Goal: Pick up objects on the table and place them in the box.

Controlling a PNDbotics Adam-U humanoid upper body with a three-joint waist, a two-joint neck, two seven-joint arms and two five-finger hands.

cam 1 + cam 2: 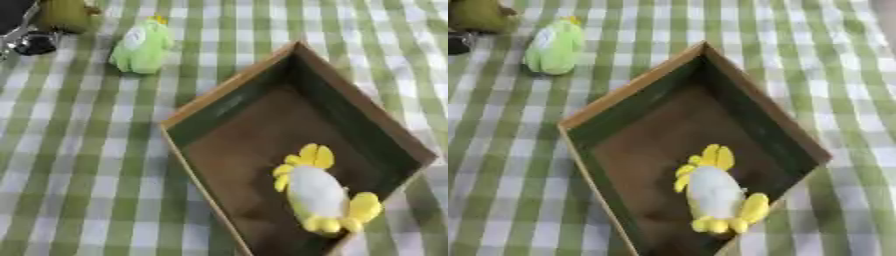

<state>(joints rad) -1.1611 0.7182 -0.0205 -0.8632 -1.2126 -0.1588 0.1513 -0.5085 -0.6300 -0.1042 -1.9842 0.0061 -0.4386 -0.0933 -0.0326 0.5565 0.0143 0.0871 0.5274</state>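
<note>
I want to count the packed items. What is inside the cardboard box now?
Inside the box lies one yellow and white plush toy, near the box's near end. The rest of the brown floor shows bare. The floor under the toy is covered. A light green plush toy remains outside on the tablecloth.

Green-white checked cloth (79, 165), brown box (229, 95), yellow-white toy (319, 195).

Box (229, 97) on table (79, 165); one plush (317, 195) inside, second plush (142, 46) behind-left, third (63, 14) far left corner.
</note>
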